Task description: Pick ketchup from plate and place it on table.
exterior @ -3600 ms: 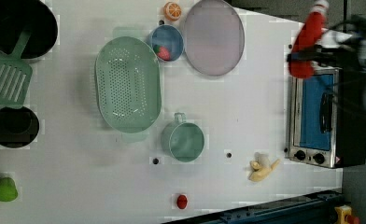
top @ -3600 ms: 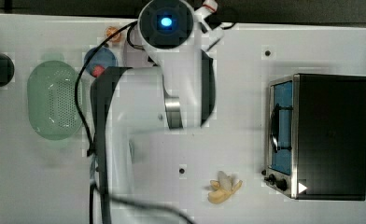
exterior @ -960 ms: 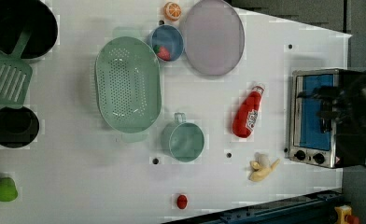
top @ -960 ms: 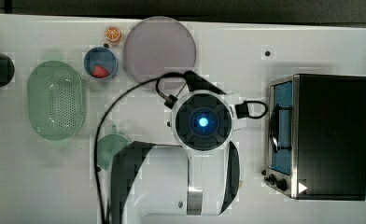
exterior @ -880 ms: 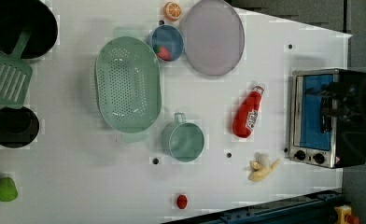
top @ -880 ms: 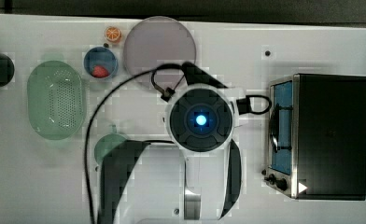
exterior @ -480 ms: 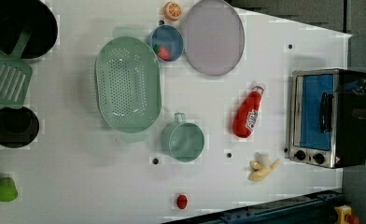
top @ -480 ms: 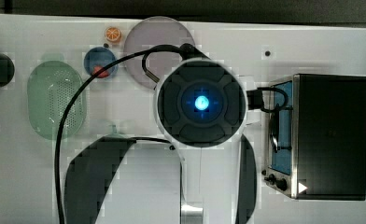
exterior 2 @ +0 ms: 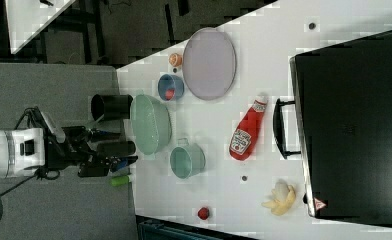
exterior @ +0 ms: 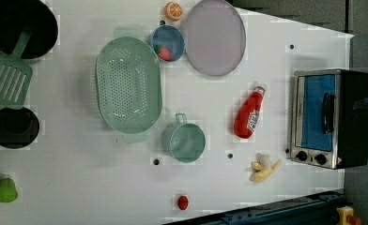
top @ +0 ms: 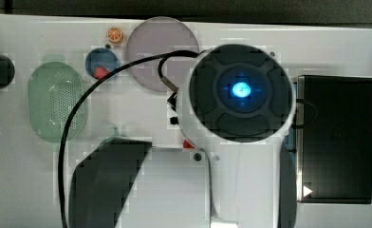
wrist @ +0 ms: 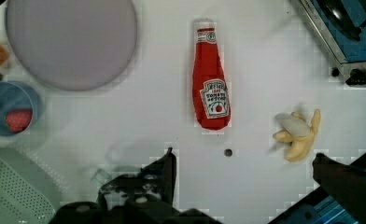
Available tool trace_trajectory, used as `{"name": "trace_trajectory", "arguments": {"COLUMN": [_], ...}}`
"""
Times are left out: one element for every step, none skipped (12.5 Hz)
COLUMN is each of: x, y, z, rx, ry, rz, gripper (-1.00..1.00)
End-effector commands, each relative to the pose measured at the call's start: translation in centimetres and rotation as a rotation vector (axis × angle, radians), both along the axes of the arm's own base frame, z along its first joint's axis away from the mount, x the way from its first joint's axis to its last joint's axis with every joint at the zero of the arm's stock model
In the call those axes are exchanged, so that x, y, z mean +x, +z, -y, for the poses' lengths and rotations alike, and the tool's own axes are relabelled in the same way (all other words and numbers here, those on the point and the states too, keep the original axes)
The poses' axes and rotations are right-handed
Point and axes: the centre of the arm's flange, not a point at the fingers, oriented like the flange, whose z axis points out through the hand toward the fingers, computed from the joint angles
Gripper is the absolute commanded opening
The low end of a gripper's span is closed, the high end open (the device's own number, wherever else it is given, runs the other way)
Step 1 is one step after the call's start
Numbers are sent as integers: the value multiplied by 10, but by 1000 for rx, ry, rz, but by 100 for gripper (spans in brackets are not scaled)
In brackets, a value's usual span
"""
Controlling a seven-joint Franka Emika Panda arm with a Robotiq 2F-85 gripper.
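The ketchup [exterior: 249,115] [exterior 2: 246,131] [wrist: 211,84], a slim red bottle with a white cap and label, lies on its side on the white table [exterior: 79,178], apart from the plate. The pale lilac plate [exterior: 215,36] [exterior 2: 209,62] [wrist: 71,42] [top: 151,42] is bare. My gripper [wrist: 242,156] hangs high above the bottle, open, with nothing between its dark fingers [wrist: 169,163]. In the top view the arm's round wrist head [top: 241,90] looms large and hides the bottle.
A black toaster oven [exterior: 330,117] stands at the left view's right, with a peeled banana [exterior: 264,168] beside it. A green cup [exterior: 184,140], green basket [exterior: 128,84], blue bowl [exterior: 167,43], orange slice [exterior: 173,10] and a small red lump [exterior: 183,202] also sit on the table.
Several seconds ago the gripper held the ketchup; now the bottle lies on the table. Over the last second the arm rose toward the top camera and drew back to the left view's right edge.
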Motion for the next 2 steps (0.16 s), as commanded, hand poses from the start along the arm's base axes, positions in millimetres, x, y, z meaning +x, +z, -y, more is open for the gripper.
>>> {"name": "trace_trajectory", "arguments": {"x": [4, 4], "y": [4, 3], "z": [-2, -3], "rx": [-5, -5], "ry": [-36, -36], "rz": [-4, -5], "gripper": [100, 100]}}
